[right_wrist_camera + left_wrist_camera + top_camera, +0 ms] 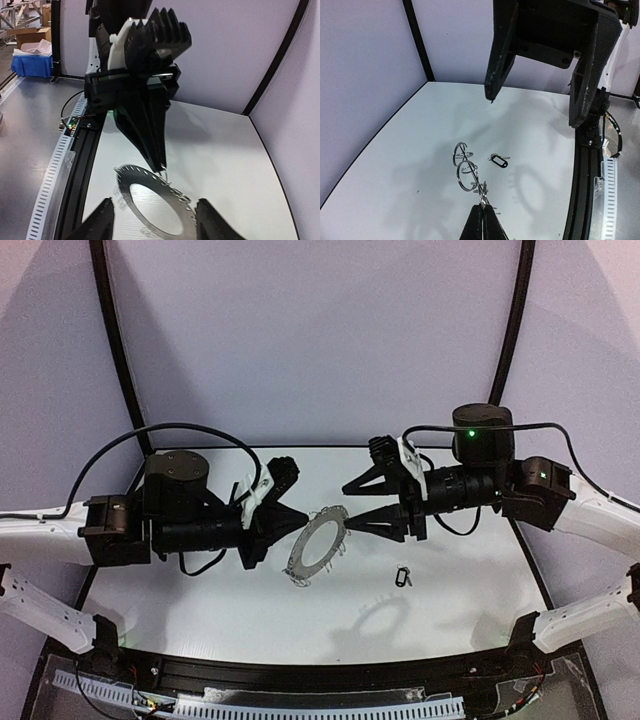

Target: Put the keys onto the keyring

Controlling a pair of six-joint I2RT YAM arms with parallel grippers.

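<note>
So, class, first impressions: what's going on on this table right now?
Two robot arms are working on a keyring. The left claw is shut on the rim of the keyring, holding it tilted above the table. The right claw is open, with its fingers short of the ring's opposite edge, gripping nothing. One small key lies on the table near the right arm, not yet picked up. I can't make out a second key.
</note>
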